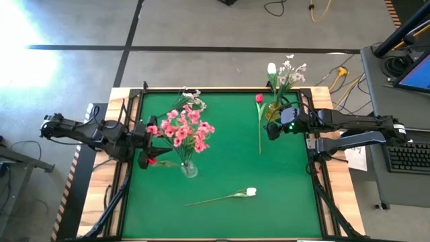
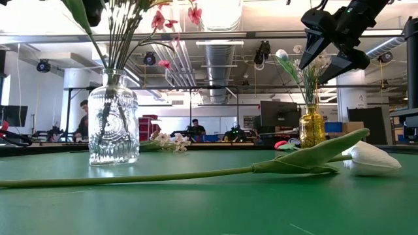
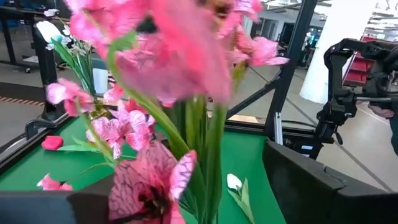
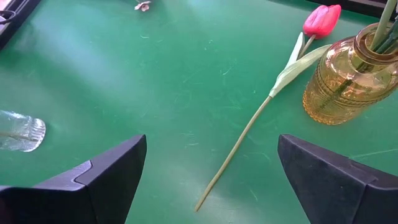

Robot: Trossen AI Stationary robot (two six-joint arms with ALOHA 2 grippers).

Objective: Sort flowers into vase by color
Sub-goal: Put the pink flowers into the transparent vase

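A clear glass vase [image 1: 189, 169] stands left of the table's middle and holds a bunch of pink blossom sprays [image 1: 183, 129]. My left gripper [image 1: 143, 146] is open just left of the bunch, and the pink blossoms [image 3: 168, 56] fill its wrist view. A small red bloom [image 1: 152, 160] shows beside it. An amber vase [image 1: 273, 111] at the far right holds white flowers [image 1: 285, 72]. A red tulip [image 1: 259, 99] lies beside it, its stem [image 4: 239, 140] pointing toward the near edge. My right gripper [image 4: 211, 143] is open above that stem, well above the table in the low view [image 2: 326, 49]. A white tulip [image 1: 250, 192] lies near the front.
A small white-blossom spray [image 1: 192, 98] lies on the green mat near the far edge, behind the pink bunch. Bare mat [image 1: 228, 161] lies between the two vases. Wooden borders and black frame rails [image 1: 316, 168] run along the table's sides.
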